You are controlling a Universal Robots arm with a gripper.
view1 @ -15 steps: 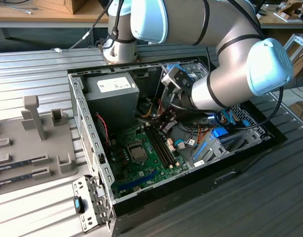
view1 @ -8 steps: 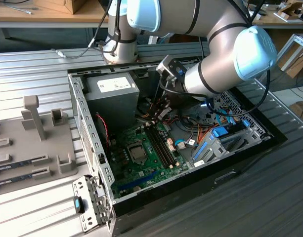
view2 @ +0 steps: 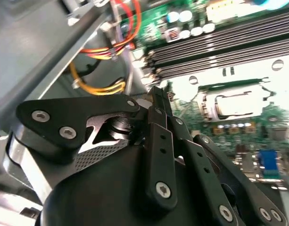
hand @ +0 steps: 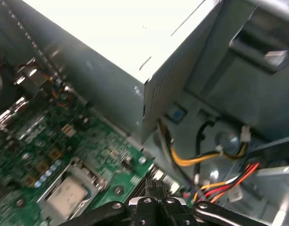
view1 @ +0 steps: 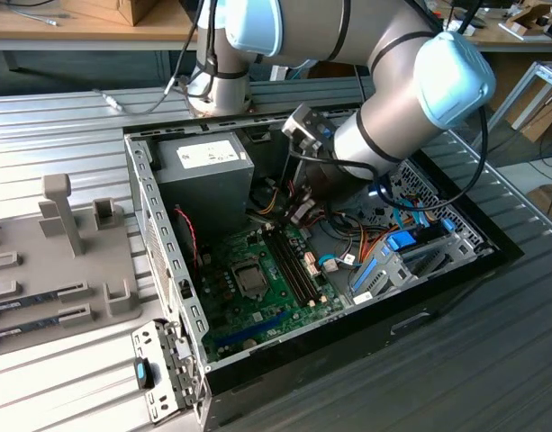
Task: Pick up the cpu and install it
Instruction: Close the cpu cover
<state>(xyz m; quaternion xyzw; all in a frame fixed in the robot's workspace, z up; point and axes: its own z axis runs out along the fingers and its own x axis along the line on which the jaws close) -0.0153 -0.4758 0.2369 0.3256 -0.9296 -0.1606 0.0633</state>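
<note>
Gripper [view2: 156,96] jaws clenched together, empty, above motherboard [view2: 238,127], cpu [hand: 67,194] seated in socket.

The white label [view1: 206,155] on the grey power-supply box [view1: 208,184] carries print too small to read.

Silver-grey arm [view1: 384,135], pale-blue joint caps, black screwed linkage jaws.

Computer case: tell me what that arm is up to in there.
A robot arm is reaching into the open computer case. Its gripper hangs over the motherboard near the memory slots, jaws together and holding nothing. The cpu lies in its socket on the board, apart from the gripper.
</note>
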